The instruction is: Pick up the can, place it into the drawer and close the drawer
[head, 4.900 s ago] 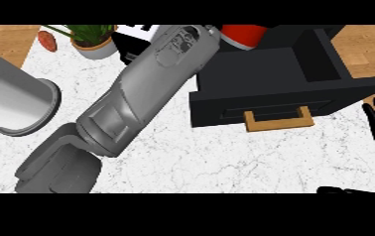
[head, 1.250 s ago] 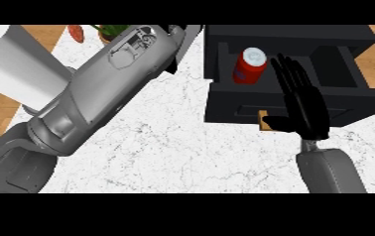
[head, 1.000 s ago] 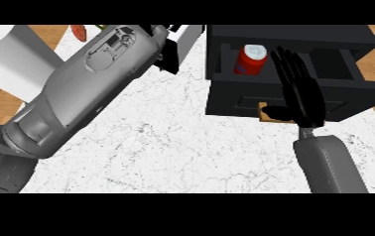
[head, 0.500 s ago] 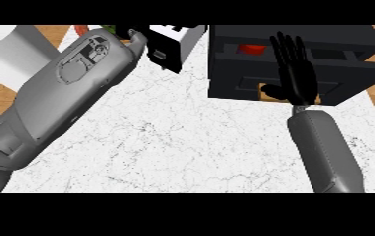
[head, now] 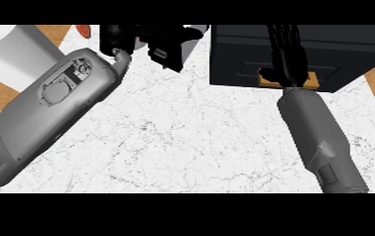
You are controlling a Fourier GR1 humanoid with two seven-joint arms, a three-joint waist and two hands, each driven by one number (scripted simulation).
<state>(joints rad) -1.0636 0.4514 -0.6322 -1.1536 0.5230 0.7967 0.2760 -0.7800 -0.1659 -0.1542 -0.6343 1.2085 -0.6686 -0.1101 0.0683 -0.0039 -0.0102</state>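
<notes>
Your right hand (head: 287, 56) has its fingers (head: 282, 39) straight and together, flat on the drawer (head: 242, 56) front just above the wooden handle (head: 311, 81), the can hidden from view, while your left hand (head: 157, 44), state unclear, sits well apart beside it.

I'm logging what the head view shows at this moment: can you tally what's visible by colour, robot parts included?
Black: 3 - left hand, right hand, black box-shaped drawer cabinet
Grey: 2 - left forearm, right forearm
Tan: 1 - wooden drawer handle
White: 2 - marble counter, large cylinder
Red: 1 - object at the top left
Black and white: 1 - appliance
Total: 10
</notes>
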